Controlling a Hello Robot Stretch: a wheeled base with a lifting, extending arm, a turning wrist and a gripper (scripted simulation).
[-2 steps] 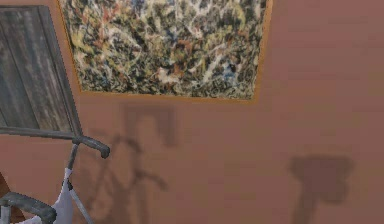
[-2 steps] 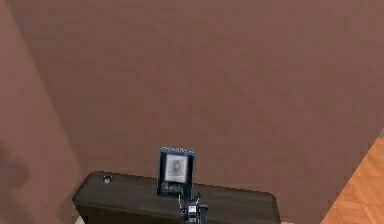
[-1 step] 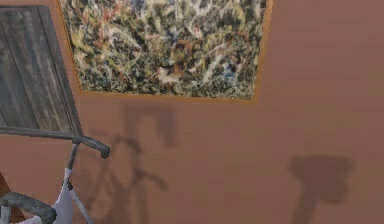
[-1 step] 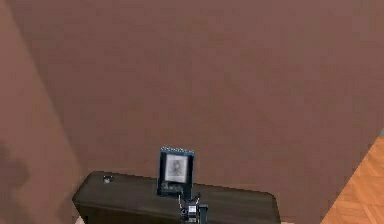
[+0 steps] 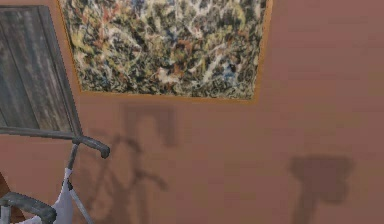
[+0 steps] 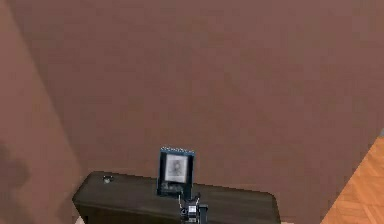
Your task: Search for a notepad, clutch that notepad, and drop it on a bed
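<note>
A small upright rectangle point(image 6: 177, 172) with a dark teal border and a grey face stands at the back of a dark cabinet top point(image 6: 120, 192) in the arm side view; its shape fits a notepad or a small frame. Just below it, at the picture's bottom edge, the arm's end with white marks and the gripper point(image 6: 189, 209) rise over the cabinet. I cannot tell whether the gripper holds anything, or whether it touches the rectangle.
The dark low cabinet stands against a brown wall, with a small knob-like thing point(image 6: 107, 178) on its left part. Wooden floor point(image 6: 360, 195) shows at the right. In the forward view hang an abstract painting point(image 5: 165, 45) and a grey wooden panel; a chair-like thing with grey arms stands at lower left.
</note>
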